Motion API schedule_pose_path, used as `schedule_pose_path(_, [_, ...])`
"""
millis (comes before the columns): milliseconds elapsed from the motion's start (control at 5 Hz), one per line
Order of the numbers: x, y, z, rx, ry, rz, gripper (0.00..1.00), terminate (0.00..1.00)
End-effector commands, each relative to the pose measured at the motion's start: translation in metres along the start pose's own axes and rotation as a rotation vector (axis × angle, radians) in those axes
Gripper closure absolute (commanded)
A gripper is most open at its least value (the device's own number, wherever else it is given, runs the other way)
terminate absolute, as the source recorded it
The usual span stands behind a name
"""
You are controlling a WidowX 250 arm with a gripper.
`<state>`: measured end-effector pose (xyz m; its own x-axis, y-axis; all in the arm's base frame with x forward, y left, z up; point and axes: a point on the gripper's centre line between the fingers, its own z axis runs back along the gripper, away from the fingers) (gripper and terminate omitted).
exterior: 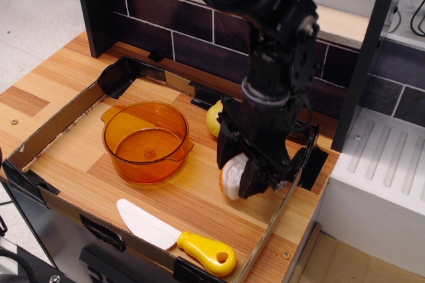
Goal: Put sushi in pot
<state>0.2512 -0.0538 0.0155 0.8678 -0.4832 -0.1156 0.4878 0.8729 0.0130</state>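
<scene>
The white sushi [232, 178] sits between the two black fingers of my gripper [240, 167], at the right side of the tray. It is tilted up on edge and only its left part shows. The jaws stand closed on it, just above or touching the wooden floor; I cannot tell which. The translucent orange pot [146, 140] stands upright and empty to the left, about a hand's width from the gripper.
A yellow-green potato [214, 118] lies just behind the gripper. A white-bladed, yellow-handled knife [176, 236] lies at the front. A low cardboard wall [56, 127] rings the wooden floor. A dark tiled backsplash stands behind and a white block at the right.
</scene>
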Motion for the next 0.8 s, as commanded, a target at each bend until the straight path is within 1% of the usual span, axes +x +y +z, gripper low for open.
schedule_pose_path(0, [-0.029, 0.017, 0.061, -0.02, -0.16, 0.022, 1.0, 0.0])
schedule_pose_path(200, [-0.051, 0.043, 0.074, -0.028, -0.186, 0.045, 1.0, 0.0])
schedule_pose_path(400, [-0.066, 0.07, 0.071, -0.009, -0.198, 0.069, 1.0, 0.0])
schedule_pose_path(600, [-0.07, 0.09, 0.063, -0.012, -0.177, 0.095, 1.0, 0.0])
